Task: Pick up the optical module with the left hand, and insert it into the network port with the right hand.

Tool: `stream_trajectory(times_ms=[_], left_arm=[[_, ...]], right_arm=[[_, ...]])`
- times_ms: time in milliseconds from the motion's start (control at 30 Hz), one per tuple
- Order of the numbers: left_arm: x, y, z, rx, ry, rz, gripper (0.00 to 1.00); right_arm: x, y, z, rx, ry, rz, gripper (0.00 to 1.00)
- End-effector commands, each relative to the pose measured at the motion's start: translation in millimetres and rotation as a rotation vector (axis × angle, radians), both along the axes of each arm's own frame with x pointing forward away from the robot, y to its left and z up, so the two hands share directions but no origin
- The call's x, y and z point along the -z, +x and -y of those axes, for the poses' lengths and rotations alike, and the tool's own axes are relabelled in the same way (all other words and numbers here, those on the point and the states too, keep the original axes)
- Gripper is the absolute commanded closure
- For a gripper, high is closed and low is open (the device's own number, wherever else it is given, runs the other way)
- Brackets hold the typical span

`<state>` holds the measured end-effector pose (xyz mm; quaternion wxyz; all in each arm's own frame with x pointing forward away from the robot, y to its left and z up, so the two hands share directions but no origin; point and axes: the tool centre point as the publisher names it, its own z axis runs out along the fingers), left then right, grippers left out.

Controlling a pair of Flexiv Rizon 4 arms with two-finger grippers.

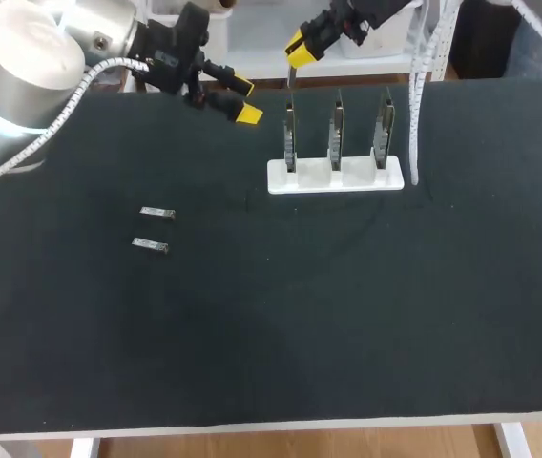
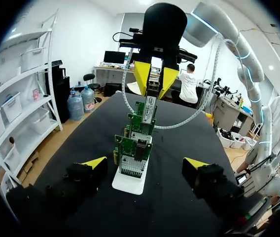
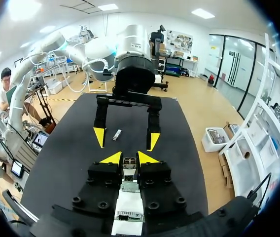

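- While the right jaws, at the upper middle of the frame, are clamped on a module [image 3: 129,167] held just above the leftmost card [image 1: 290,134], a small tilt or sideways offset could make it catch the port's rim instead of sliding in. The port itself is too small to make out.
- Pushing on against a jam would likely bend that card or tip the white stand [image 1: 336,177].
- The left jaws stand wide open and empty, with their fingertips [image 1: 248,114] near the stand's left end. A swing by either arm could bring the two together.
- A white cable [image 1: 414,105] hangs just beside the rightmost card [image 1: 383,134] and may snag on it.
- Two spare modules [image 1: 156,213] lie at centre left, well apart from the stand.
- The surface [image 1: 347,334] has its far edge close behind the stand, so the better room for moving is toward the lower frame.
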<state>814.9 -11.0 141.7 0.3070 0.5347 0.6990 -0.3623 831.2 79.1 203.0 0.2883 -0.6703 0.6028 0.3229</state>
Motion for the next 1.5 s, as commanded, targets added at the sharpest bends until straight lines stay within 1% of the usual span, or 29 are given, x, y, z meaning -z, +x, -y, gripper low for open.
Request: stream_trajectory(times_ms=[33, 400, 633, 800, 867, 1067, 1167, 1500], left_arm=[[-0.7, 2.2, 2.9, 0.003, 0.005, -0.004, 0.0], [-0.7, 3.8, 4.3, 0.006, 0.003, 0.011, 0.0], [-0.1, 5.0, 5.5, 0.008, 0.006, 0.009, 0.0], [-0.5, 5.1, 5.2, 0.014, -0.002, 0.035, 0.0], [-0.6, 5.8, 4.5, 0.022, -0.012, 0.059, 0.0], [-0.8, 6.5, 4.6, 0.046, -0.01, 0.081, 0.0], [-1.4, 6.3, 6.2, 0.057, 0.003, 0.105, 0.0], [0.1, 8.3, 8.8, 0.069, 0.003, 0.101, 0.0]], right_arm=[[-1.3, 7.1, -0.3, -0.223, -0.021, -0.178, 1.0], [-1.0, 6.1, 1.5, -0.223, -0.025, -0.181, 1.0], [-1.4, 5.3, 2.2, -0.224, -0.028, -0.181, 1.0], [-1.4, 5.4, 2.5, -0.223, -0.032, -0.179, 1.0], [-1.4, 5.5, 2.6, -0.223, -0.032, -0.179, 1.0], [-1.6, 5.3, 2.6, -0.224, -0.036, -0.179, 1.0], [-1.7, 5.3, 2.7, -0.224, -0.037, -0.179, 1.0], [-1.3, 5.2, 2.3, -0.223, -0.033, -0.182, 1.0]])
